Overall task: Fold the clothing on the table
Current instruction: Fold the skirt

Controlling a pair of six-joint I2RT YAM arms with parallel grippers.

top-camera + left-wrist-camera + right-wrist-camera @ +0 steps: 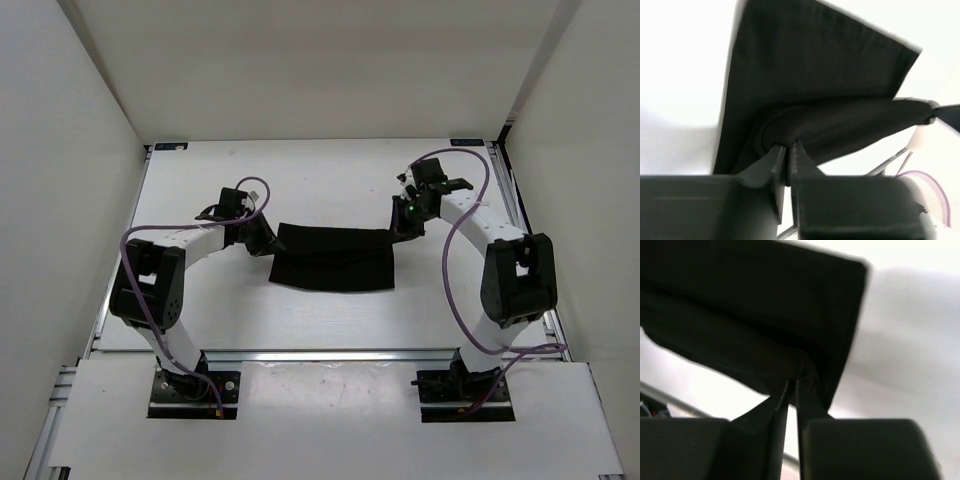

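One table [300, 320], white with silver rail edges, was seen to fill the top view. Two arms were bolted at its near edge: the left arm [165, 270] was bent inward from the left side, the right arm [505, 255] from the right. The clothing [335, 258] (a plain black piece of fabric) was located near the centre of the table, stretched crosswise as a wide band between the two wrists. Its left end was met by the left gripper [265, 238] and its right end by the right gripper [403, 222].

In the left wrist view, the fingers [771, 161] of the left gripper were brought almost together, only a thin slit being left between them, and a raised fold of the clothing was pinched at their tips. In the right wrist view, the same condition was observed: the right gripper was closed to a narrow slit on a lifted fold, with a flat layer of fabric lying beyond it.
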